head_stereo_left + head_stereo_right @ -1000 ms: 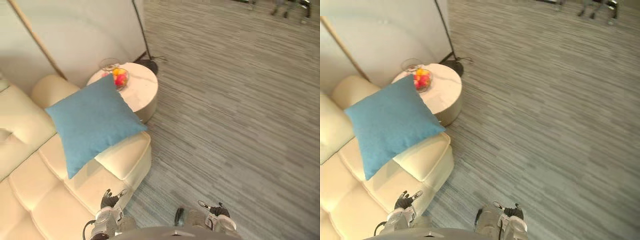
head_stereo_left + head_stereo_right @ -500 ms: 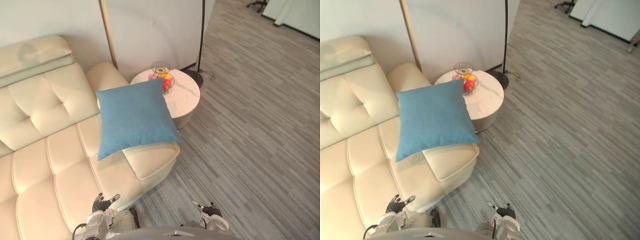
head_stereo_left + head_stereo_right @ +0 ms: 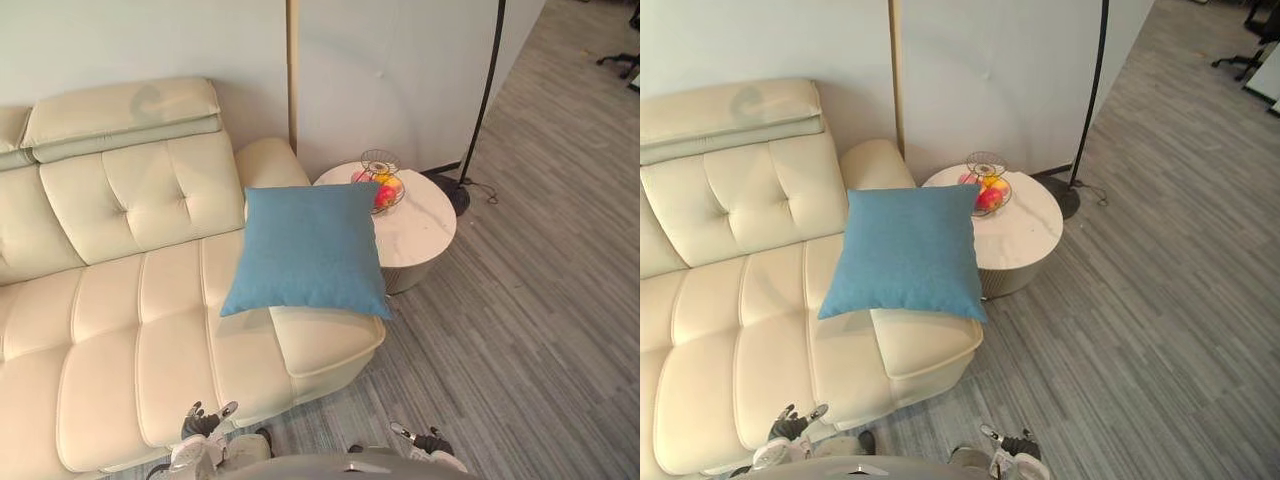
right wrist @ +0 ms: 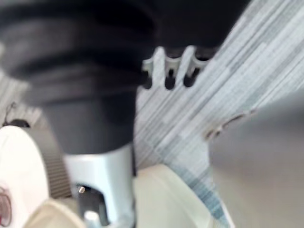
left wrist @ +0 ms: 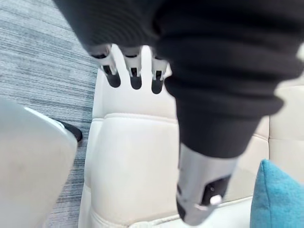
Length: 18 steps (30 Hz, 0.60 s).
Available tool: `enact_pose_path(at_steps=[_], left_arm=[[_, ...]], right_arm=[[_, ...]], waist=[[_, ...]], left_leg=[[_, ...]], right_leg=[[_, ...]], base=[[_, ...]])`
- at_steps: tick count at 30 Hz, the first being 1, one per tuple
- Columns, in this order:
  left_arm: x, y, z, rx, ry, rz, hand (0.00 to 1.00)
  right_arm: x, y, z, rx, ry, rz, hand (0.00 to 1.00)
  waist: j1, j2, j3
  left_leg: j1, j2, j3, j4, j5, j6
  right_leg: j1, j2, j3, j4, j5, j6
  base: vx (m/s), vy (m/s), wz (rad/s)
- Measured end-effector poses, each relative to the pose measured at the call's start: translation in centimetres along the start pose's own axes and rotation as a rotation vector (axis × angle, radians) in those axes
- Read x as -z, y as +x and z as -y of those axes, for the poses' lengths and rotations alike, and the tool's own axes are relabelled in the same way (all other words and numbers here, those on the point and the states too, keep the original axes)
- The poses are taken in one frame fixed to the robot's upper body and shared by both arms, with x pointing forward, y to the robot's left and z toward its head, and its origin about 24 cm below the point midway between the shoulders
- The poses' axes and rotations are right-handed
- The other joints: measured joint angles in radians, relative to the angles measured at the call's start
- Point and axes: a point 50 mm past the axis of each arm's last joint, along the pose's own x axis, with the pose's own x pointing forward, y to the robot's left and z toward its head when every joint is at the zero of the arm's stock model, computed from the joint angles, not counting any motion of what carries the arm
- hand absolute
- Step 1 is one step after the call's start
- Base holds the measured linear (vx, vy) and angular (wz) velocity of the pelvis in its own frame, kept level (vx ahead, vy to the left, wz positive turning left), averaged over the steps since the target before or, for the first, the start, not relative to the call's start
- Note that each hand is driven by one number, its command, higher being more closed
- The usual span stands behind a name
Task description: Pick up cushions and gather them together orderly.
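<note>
A blue square cushion (image 3: pixel 310 250) leans on the right arm of a cream leather sofa (image 3: pixel 110 320), one corner hanging past the seat's end; its edge also shows in the left wrist view (image 5: pixel 280 199). My left hand (image 3: pixel 200 425) hangs low by the sofa's front edge, well short of the cushion. Its fingers (image 5: pixel 134 71) are straight and hold nothing. My right hand (image 3: pixel 430 440) hangs over the carpet to the right, its fingers (image 4: pixel 171 71) relaxed and empty.
A round white side table (image 3: pixel 425 235) with a wire fruit bowl (image 3: pixel 382 190) stands beside the sofa's arm. Behind it a black floor lamp pole (image 3: pixel 485 95) rises from its base (image 3: pixel 457 195), beside a wooden pole (image 3: pixel 292 70). Grey striped carpet (image 3: pixel 540 330) stretches to the right.
The camera has swung left, bringing more of the sofa into view. The cushion lies where it did on the sofa, and both hands still hang low.
</note>
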Motion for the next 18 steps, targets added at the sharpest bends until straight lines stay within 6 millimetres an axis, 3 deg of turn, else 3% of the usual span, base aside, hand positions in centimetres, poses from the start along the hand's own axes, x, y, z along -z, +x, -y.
enact_pose_path(at_steps=[3,6,11,14,18], left_arm=[[-0.6,0.2,-0.3,-0.005,0.005,0.017,0.0],[-2.3,0.5,-0.6,-0.005,0.024,0.07,0.0],[-7.4,0.8,-3.3,-0.053,0.063,0.253,0.0],[-9.8,0.8,-4.8,-0.094,0.093,0.321,0.0],[-13.6,0.5,-3.3,-0.066,0.078,0.444,0.0]], right_arm=[[-0.7,0.1,-0.4,-0.01,-0.003,0.018,0.0],[-3.3,0.4,-0.7,-0.015,0.003,0.11,0.0],[-12.9,-0.7,1.2,0.026,-0.119,0.496,0.0],[-16.8,-1.6,1.4,0.031,-0.18,0.641,0.0],[-21.4,-3.1,0.5,0.019,-0.203,0.796,0.0]], waist=[[-0.001,-0.017,-0.019],[-0.004,-0.044,-0.022],[-0.016,-0.046,-0.025],[-0.026,-0.048,-0.024],[-0.026,-0.024,0.002]], left_leg=[[0.021,0.0,-0.001,-0.056,0.018,-0.006],[0.036,-0.011,-0.001,-0.097,0.039,-0.002],[0.055,-0.037,0.002,-0.184,0.087,0.018],[0.067,-0.052,0.0,-0.262,0.136,0.026],[0.02,-0.061,-0.003,-0.291,0.172,0.025]], right_leg=[[0.028,0.01,0.001,-0.069,0.027,0.007],[0.041,0.008,0.017,-0.117,0.055,0.008],[0.032,-0.002,0.049,-0.157,0.104,0.01],[0.018,-0.009,0.053,-0.176,0.114,0.007],[-0.035,-0.015,0.055,-0.184,0.133,0.013]], base=[[0.14,-0.026,-0.03],[0.08,0.035,-0.01],[-0.02,0.069,-0.01],[-0.09,0.042,0.03],[-0.15,0.029,0.05]])
